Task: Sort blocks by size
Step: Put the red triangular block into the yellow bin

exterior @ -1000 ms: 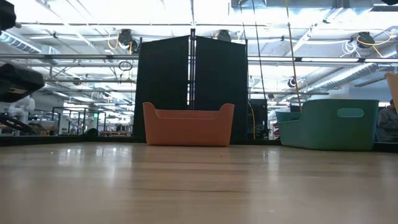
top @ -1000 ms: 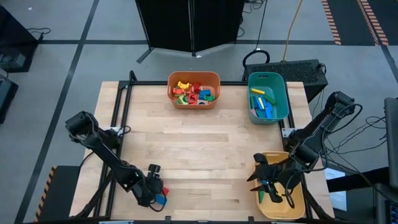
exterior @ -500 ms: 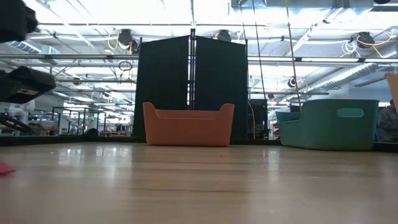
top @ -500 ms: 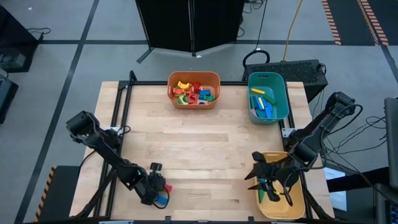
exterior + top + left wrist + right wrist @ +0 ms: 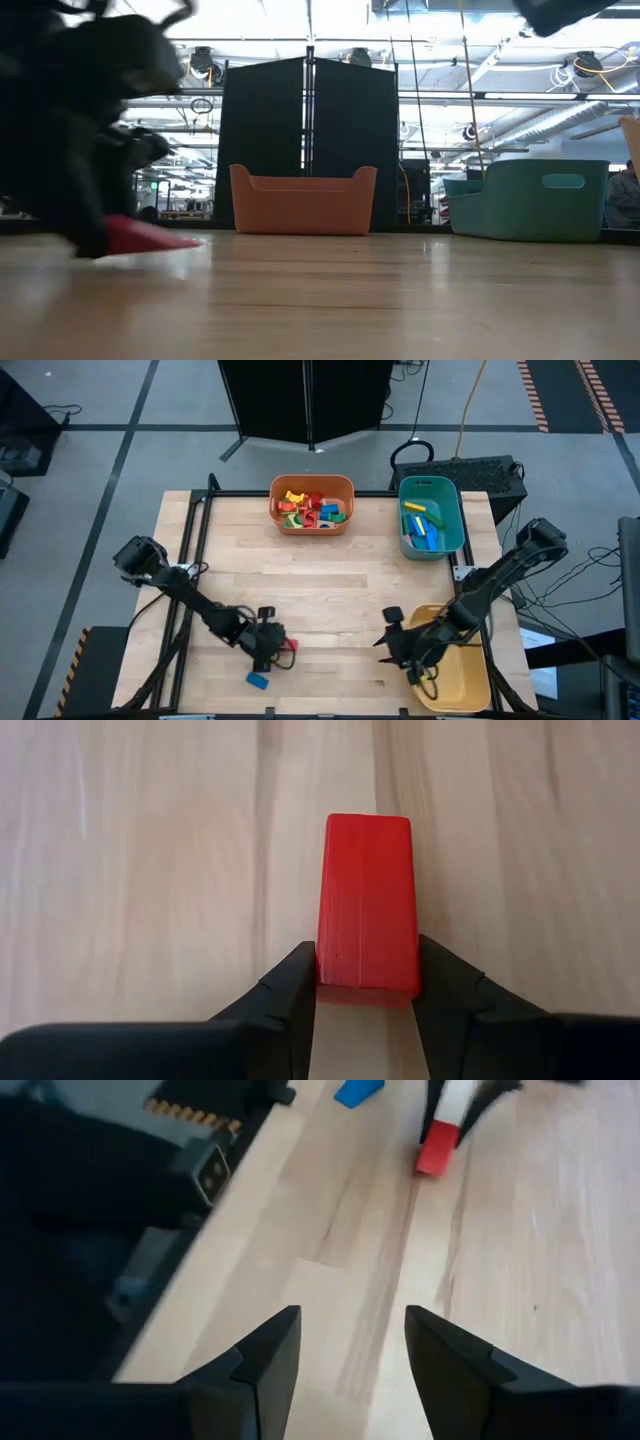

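1. The left pincer has been carried inward from the tabletop's near edge, clenched on a red block.
2. A blue block lies behind it.
3. The right pincer, fingers apart, has been shifted leftward off the yellow bin.

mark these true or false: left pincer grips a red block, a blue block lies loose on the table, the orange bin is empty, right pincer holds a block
1. The left pincer grips a red block. True.
2. A blue block lies loose on the table. True.
3. The orange bin is empty. False: it holds many coloured blocks.
4. The right pincer holds a block. False: its fingers stand open with nothing between them, near the yellow bin.
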